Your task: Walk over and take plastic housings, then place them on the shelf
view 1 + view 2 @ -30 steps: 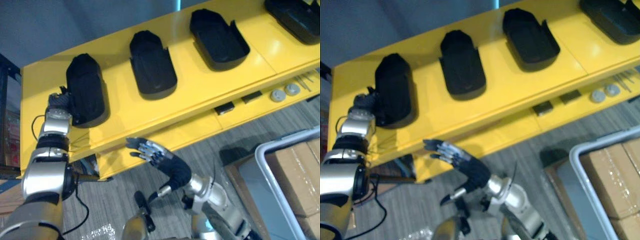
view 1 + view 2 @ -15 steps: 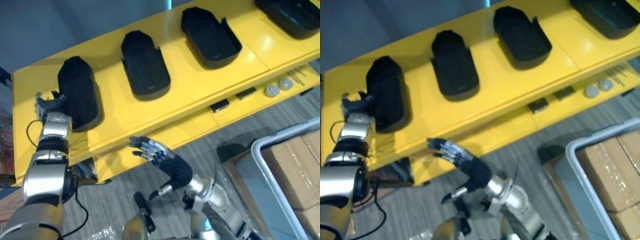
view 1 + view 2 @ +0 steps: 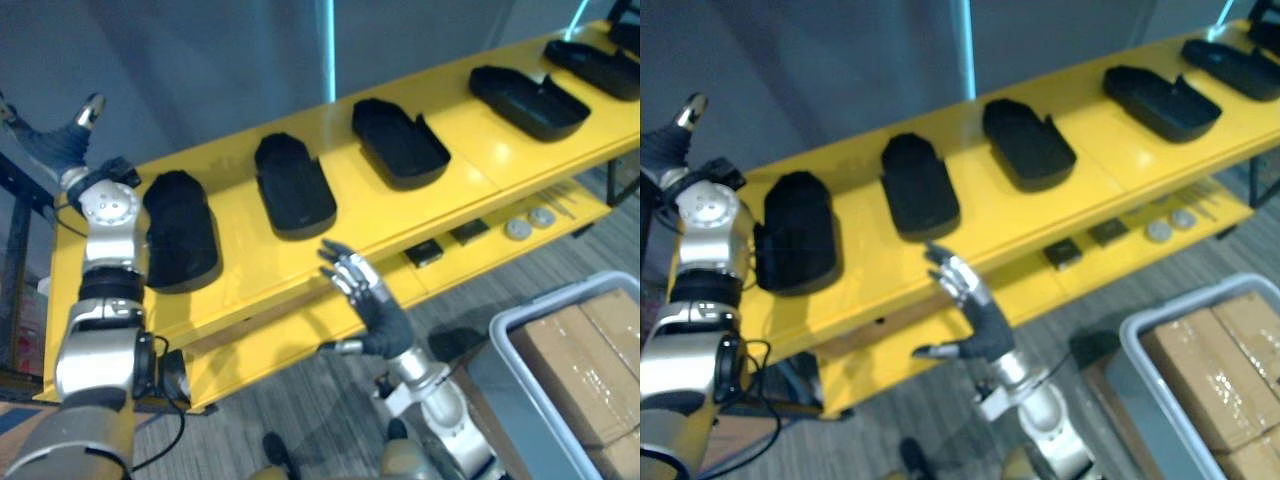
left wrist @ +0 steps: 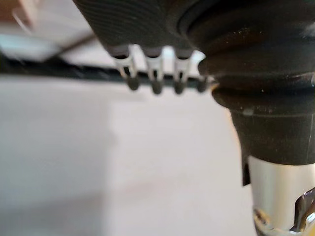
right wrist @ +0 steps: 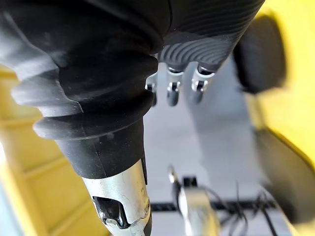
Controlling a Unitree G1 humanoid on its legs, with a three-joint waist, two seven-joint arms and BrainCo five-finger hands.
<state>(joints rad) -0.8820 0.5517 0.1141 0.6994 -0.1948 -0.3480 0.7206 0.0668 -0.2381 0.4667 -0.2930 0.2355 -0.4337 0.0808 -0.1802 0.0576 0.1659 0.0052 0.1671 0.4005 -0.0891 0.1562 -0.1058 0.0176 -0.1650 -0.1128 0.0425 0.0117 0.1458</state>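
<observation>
Black housings lie in a row on top of the yellow shelf. The left hand is held up beyond the shelf's left end, fingers loose and empty. The right hand hovers before the shelf's front edge, fingers spread, also empty. The placing step looks done, I think. The next move calls for fetching another housing.

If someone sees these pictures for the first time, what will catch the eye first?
The bright yellow shelf runs across the scene, with a row of black plastic housings lying on its top level. In front of its near edge the right hand hovers open, fingers spread, while the left hand is up high by the shelf's left end.
</observation>
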